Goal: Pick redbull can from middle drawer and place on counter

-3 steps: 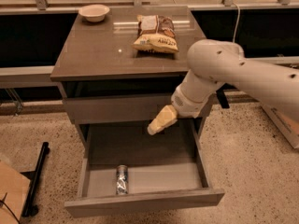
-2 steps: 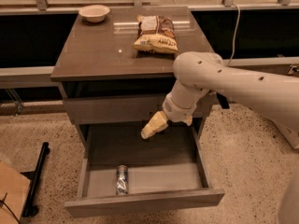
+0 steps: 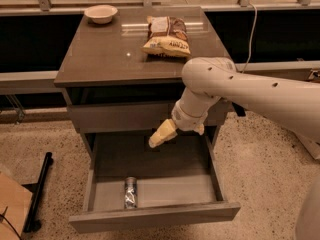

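You are looking at the middle drawer (image 3: 155,217), and it is standing pulled out with its deep tray showing. The redbull can (image 3: 130,192) is lying on its side inside this drawer. It is resting on the tray floor just behind the drawer's front panel, a little toward the left of the view. The gripper (image 3: 163,133) is hanging over the back part of the drawer, above the can and well apart from it. Its pale tip is pointing down and toward the can's side of the drawer. The gripper is open. The white arm (image 3: 250,91) is reaching in over the drawer's right side. The counter (image 3: 110,54) is sitting above the drawer as the top of the cabinet. A chip bag (image 3: 166,35) is lying on the counter, above the back of the drawer. A small bowl (image 3: 101,13) is sitting at the counter's far corner. A black bar (image 3: 39,191) is lying on the speckled floor (image 3: 260,169), beside the drawer and away from the arm.
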